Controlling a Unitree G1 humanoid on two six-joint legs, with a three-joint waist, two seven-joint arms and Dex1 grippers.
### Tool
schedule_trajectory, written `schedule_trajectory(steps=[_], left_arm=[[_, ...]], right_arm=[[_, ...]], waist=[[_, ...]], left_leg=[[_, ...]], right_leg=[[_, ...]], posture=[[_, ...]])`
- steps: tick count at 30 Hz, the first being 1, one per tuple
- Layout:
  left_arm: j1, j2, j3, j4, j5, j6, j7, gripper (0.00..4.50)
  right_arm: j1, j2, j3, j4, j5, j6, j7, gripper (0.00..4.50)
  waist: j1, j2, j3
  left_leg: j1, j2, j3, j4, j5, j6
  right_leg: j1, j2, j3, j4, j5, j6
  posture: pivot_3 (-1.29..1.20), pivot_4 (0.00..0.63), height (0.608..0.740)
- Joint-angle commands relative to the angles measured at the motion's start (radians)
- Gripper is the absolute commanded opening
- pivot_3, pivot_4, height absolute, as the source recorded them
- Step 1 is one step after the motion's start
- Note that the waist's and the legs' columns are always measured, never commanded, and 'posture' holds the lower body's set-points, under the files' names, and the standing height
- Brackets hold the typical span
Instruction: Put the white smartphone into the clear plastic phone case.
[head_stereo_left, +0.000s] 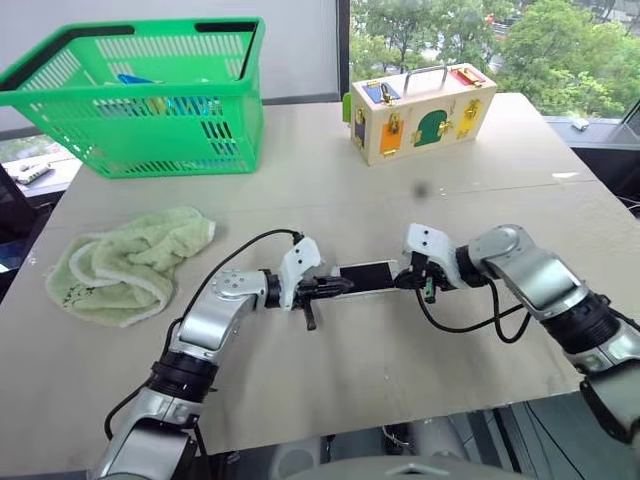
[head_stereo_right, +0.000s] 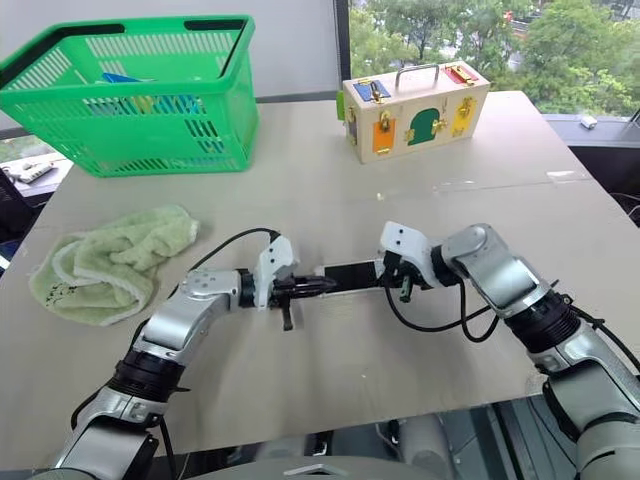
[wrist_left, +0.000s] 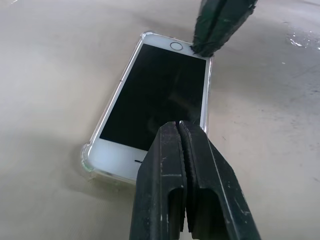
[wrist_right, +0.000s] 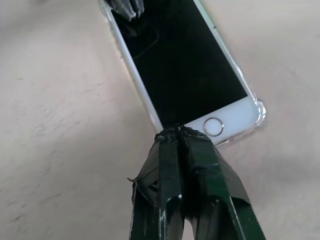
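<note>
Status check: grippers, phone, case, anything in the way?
Left gripper and right gripper shut, tips at opposite ends of phone. Phone lies in clear case on table. Nothing in the way.

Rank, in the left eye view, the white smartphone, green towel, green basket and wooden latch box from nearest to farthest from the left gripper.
1. White smartphone: right at the left gripper tips, mid-table.
2. Green towel: on the robot's left, crumpled on the table.
3. Wooden latch box: far right.
4. Green basket: far left corner.

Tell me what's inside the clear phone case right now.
The white smartphone lies in the clear plastic phone case, screen up, rim showing around its corners. The case's floor beneath the phone is covered.
</note>
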Motion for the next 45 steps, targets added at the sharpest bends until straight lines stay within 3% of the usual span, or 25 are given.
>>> schedule_trajectory(steps=[1, 6, 8, 11, 12, 15, 19, 20, 22, 23, 24, 29, 35, 45], left_arm=[[0.019, 0.003, -0.001, -0.022, 0.003, -0.003, 0.005, 0.07], [0.054, 0.006, 0.023, -0.046, -0.013, -0.018, 0.013, 0.07], [0.073, -0.022, 0.073, -0.086, -0.076, -0.014, 0.025, 0.07], [0.082, -0.053, 0.137, -0.133, -0.153, 0.013, 0.048, 0.07], [0.076, -0.073, 0.176, -0.143, -0.172, 0.01, 0.089, 0.01], [0.059, -0.102, 0.255, -0.156, -0.216, 0.032, 0.169, 0.85], [0.056, -0.094, 0.324, -0.172, -0.264, 0.068, 0.216, 2.56], [0.064, -0.086, 0.336, -0.186, -0.277, 0.084, 0.221, 3.15], [0.093, -0.065, 0.355, -0.228, -0.293, 0.096, 0.225, 3.86], [0.103, -0.058, 0.36, -0.244, -0.296, 0.098, 0.227, 4.31], [0.121, -0.048, 0.366, -0.262, -0.295, 0.087, 0.225, 4.42], [0.229, 0.007, 0.405, -0.371, -0.343, 0.126, 0.217, 4.42], [0.398, 0.059, 0.466, -0.448, -0.364, 0.131, 0.215, 4.42], [0.515, 0.085, 0.469, -0.464, -0.362, 0.104, 0.179, 4.42]], right_arm=[[0.11, 0.025, 0.027, 0.08, -0.016, 0.008, -0.034, 0.0], [0.229, 0.139, -0.292, -0.072, 0.149, -0.043, -0.141, 0.0], [0.275, 0.233, -0.495, -0.177, 0.28, 0.0, -0.244, 0.0], [0.323, 0.278, -0.611, -0.27, 0.34, -0.009, -0.318, 0.0], [0.349, 0.284, -0.637, -0.309, 0.336, -0.026, -0.352, 0.29], [0.423, 0.279, -0.678, -0.406, 0.345, -0.034, -0.409, 1.33], [0.561, 0.184, -0.677, -0.519, 0.308, -0.067, -0.405, 3.08], [0.598, 0.149, -0.679, -0.539, 0.297, -0.085, -0.391, 3.75], [0.675, 0.085, -0.694, -0.569, 0.277, -0.139, -0.355, 4.46], [0.698, 0.064, -0.698, -0.576, 0.273, -0.159, -0.348, 4.5], [0.733, 0.04, -0.704, -0.586, 0.264, -0.193, -0.33, 4.5], [0.917, -0.019, -0.776, -0.613, 0.263, -0.332, -0.246, 4.5], [1.06, -0.008, -0.895, -0.61, 0.26, -0.429, -0.252, 4.5], [1.083, 0.005, -0.923, -0.515, 0.237, -0.494, -0.275, 4.5]], waist=[[0.0, -0.001, -0.001], [0.0, 0.003, 0.002], [-0.002, 0.008, 0.01], [0.003, 0.013, 0.023], [0.004, 0.012, 0.027], [0.004, 0.012, 0.027], [0.003, 0.012, 0.028], [0.003, 0.012, 0.028], [0.002, 0.011, 0.028], [0.001, 0.01, 0.029], [0.001, 0.01, 0.029], [0.004, 0.01, 0.029], [0.003, 0.01, 0.029], [0.004, 0.01, 0.029]], left_leg=[[0.0, 0.001, 0.0, 0.0, -0.001, -0.002], [-0.001, 0.002, -0.001, -0.001, -0.002, -0.003], [-0.003, 0.001, 0.002, -0.002, 0.001, 0.001], [-0.007, 0.0, 0.001, -0.003, 0.001, 0.002], [-0.008, -0.002, 0.001, -0.003, 0.001, 0.002], [-0.013, -0.003, 0.0, -0.003, 0.001, 0.002], [-0.018, -0.004, 0.001, -0.003, 0.001, 0.002], [-0.018, -0.004, 0.001, -0.004, 0.001, 0.002], [-0.019, -0.004, 0.001, -0.003, 0.001, 0.002], [-0.019, -0.004, 0.001, -0.003, 0.001, 0.002], [-0.019, -0.004, 0.001, -0.003, 0.001, 0.002], [-0.018, -0.004, 0.0, -0.004, 0.001, 0.001], [-0.017, -0.004, -0.001, -0.004, 0.001, 0.001], [-0.016, -0.004, -0.003, -0.003, 0.001, 0.001]], right_leg=[[0.0, 0.0, 0.0, 0.0, 0.0, 0.0], [0.0, 0.0, -0.001, 0.0, 0.0, 0.0], [-0.002, 0.0, 0.001, 0.0, 0.0, 0.0], [-0.007, 0.001, 0.001, 0.0, 0.0, 0.0], [-0.008, 0.001, 0.001, 0.001, 0.0, 0.0], [-0.01, 0.001, -0.002, -0.002, 0.002, 0.002], [-0.011, 0.001, -0.004, -0.006, 0.002, 0.003], [-0.011, 0.001, -0.004, -0.009, 0.002, 0.003], [-0.011, 0.001, -0.003, -0.01, 0.002, 0.003], [-0.011, 0.001, -0.002, -0.011, 0.002, 0.003], [-0.011, 0.001, -0.002, -0.012, 0.002, 0.003], [-0.01, 0.002, -0.003, -0.011, 0.0, 0.0], [-0.01, 0.002, -0.001, -0.011, 0.0, -0.001], [-0.009, 0.002, 0.0, -0.011, 0.0, -0.001]], posture=[[0.0, 0.15, 0.74], [0.0, 0.15, 0.74], [0.0, 0.15, 0.74], [0.0, 0.15, 0.74], [0.0, 0.15, 0.74], [0.0, 0.15, 0.74], [0.0, 0.15, 0.74], [0.0, 0.15, 0.74], [0.0, 0.15, 0.74], [0.0, 0.15, 0.74], [0.0, 0.15, 0.74], [0.0, 0.15, 0.74], [0.0, 0.15, 0.74], [0.0, 0.15, 0.74]])
